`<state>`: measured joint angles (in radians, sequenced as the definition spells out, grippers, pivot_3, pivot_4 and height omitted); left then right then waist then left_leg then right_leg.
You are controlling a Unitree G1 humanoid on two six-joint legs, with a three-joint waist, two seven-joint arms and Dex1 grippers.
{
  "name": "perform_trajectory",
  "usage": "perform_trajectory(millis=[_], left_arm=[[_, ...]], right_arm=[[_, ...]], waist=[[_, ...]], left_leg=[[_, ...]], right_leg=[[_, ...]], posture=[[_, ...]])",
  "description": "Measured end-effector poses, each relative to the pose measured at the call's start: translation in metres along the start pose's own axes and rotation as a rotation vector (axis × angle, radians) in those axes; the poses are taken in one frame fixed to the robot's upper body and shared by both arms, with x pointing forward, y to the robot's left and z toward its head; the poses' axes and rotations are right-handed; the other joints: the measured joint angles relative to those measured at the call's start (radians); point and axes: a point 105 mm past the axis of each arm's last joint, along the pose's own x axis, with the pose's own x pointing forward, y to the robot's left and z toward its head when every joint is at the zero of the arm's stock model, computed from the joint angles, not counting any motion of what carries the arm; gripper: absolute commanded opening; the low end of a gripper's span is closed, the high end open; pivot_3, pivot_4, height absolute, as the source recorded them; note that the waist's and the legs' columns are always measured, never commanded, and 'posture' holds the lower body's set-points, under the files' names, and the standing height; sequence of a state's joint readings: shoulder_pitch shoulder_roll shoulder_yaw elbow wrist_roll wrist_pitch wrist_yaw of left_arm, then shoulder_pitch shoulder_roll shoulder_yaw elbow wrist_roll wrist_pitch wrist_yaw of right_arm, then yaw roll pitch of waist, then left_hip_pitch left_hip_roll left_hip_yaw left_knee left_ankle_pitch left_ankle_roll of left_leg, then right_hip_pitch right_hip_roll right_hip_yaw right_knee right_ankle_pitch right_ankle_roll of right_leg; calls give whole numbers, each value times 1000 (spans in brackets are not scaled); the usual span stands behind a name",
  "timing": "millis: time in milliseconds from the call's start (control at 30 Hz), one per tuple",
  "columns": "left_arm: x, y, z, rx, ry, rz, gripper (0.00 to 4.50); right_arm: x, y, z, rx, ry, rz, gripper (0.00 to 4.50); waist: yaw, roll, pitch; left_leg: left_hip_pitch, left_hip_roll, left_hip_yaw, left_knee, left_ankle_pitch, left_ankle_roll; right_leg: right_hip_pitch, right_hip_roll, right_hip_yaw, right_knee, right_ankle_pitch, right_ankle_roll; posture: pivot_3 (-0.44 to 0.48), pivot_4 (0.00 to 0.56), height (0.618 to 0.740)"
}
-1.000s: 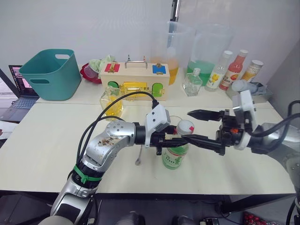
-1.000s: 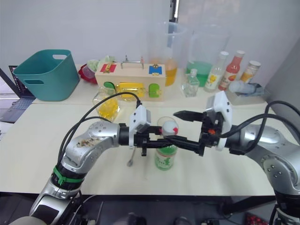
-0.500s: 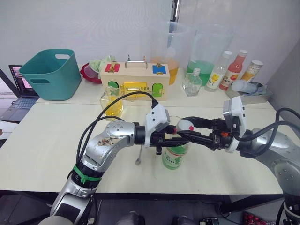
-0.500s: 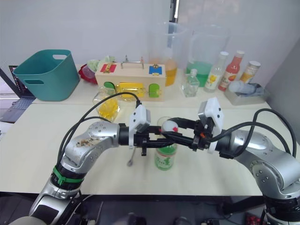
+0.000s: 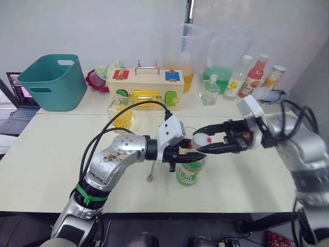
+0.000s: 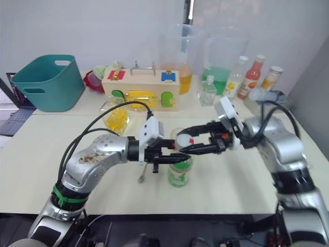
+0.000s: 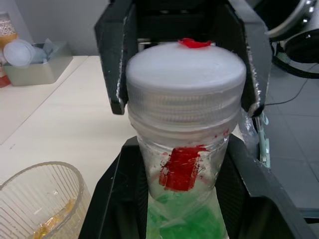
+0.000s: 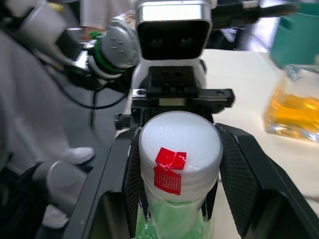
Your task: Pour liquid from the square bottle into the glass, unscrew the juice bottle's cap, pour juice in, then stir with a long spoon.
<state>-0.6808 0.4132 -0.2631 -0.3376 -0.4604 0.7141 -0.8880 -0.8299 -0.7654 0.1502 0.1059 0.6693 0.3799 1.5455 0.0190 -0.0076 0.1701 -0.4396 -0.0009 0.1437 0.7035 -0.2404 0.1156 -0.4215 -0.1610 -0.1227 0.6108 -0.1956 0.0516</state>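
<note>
The juice bottle (image 5: pixel 190 173) with its green-and-white label stands upright near the table's front edge. My left gripper (image 5: pixel 191 156) is shut on its neck, just under the white cap (image 5: pixel 201 140). My right gripper (image 5: pixel 203 141) comes in from the right and is shut on the cap, one finger (image 8: pixel 130 169) pressed to each side. The glass (image 7: pixel 41 198) stands just behind the bottle with a little yellow liquid in it. The square bottle (image 5: pixel 122 114) of yellow liquid stands further left. The long spoon (image 5: pixel 151 171) lies on the table beneath my left forearm, partly hidden.
Along the back stand a teal bin (image 5: pixel 51 80), a wooden latch box (image 5: pixel 146 87), two big clear pitchers (image 5: pixel 226 51), a small clear flask (image 5: pixel 208 92) and several drink bottles (image 5: pixel 255 76). A laptop (image 5: pixel 13 98) sits at the far left.
My right gripper was open to the right of the cap. It has moved in and shut on the cap, with the right arm swung higher. The left gripper kept hold of the bottle.
</note>
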Motion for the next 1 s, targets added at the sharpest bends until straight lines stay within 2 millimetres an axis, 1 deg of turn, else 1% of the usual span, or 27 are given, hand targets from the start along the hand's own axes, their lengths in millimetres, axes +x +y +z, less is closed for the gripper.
perform_trajectory(millis=[100,167,200,267,333,400,500,533,600,633,667,767,900,1000], left_arm=[[-2,3,-1,-17,5,21,1343],[-3,3,-2,-26,6,30,1343],[-3,3,-1,-25,5,32,1343],[-2,1,0,-18,4,29,1343],[-2,0,0,-17,3,27,1343],[-1,-1,0,-14,-1,22,1343],[1,-2,1,-12,-10,16,1343],[2,-2,1,-11,-12,16,1343],[1,-1,1,-9,-15,19,1343],[3,-2,2,-9,-17,14,1343],[4,-2,1,-14,-21,11,1343],[6,-1,1,-23,-34,9,1343],[8,2,-1,-39,-41,5,1343],[10,3,-1,-39,-48,3,1343]], right_arm=[[3,-8,0,1,9,39,1726],[3,-11,1,22,23,53,2765],[3,-12,1,29,38,57,3009],[2,-13,-3,49,56,54,3709],[1,-14,-9,80,70,49,4383],[-4,-10,-11,112,62,40,4446],[-25,3,2,135,21,-34,4446],[-29,6,7,131,7,-60,4446],[-31,12,15,119,-17,-101,4446],[-31,15,16,116,-28,-140,4446],[-28,20,16,106,-49,-201,4446],[-6,37,9,129,-97,-352,4446],[8,44,14,64,-57,-542,4446],[11,44,13,67,-48,-639,4446]], waist=[[-6,0,0],[-10,0,0],[-10,0,0],[-9,0,0],[-8,0,0],[-4,0,0],[5,0,0],[4,0,0],[3,0,0],[3,0,0],[8,-1,0],[20,0,0],[24,0,-1],[26,0,-1]], left_leg=[[0,0,-1,0,0,0],[0,0,-1,0,1,-1],[1,1,-1,0,1,-2],[1,0,-1,0,-2,-8],[1,0,-1,0,-3,-9],[0,0,-1,-1,-3,-9],[0,0,-1,-1,-3,-9],[0,0,-1,-1,-3,-10],[0,0,-1,-1,-3,-10],[0,0,-1,-2,-3,-10],[0,0,-2,-2,-3,-10],[0,0,-2,-3,-3,-11],[0,-1,-1,-2,-4,-12],[0,-1,-1,-2,-3,-12]], right_leg=[[0,0,0,0,0,0],[0,-1,0,0,0,0],[0,-1,0,1,0,0],[0,-2,0,1,0,0],[0,-3,0,1,0,0],[0,-4,-1,1,0,0],[0,-5,-1,0,0,0],[0,-5,-1,0,0,0],[0,-4,-1,0,0,0],[0,-4,-1,0,0,0],[0,-5,-2,0,0,0],[-1,-6,-1,0,0,0],[-1,-6,-1,-1,0,0],[0,-5,0,0,0,0]], posture=[[0,150,740],[0,150,740],[0,150,740],[0,150,740],[0,150,740],[0,150,740],[0,150,740],[0,150,740],[0,150,740],[0,150,740],[0,150,740],[0,150,740],[0,150,740],[0,150,740]])
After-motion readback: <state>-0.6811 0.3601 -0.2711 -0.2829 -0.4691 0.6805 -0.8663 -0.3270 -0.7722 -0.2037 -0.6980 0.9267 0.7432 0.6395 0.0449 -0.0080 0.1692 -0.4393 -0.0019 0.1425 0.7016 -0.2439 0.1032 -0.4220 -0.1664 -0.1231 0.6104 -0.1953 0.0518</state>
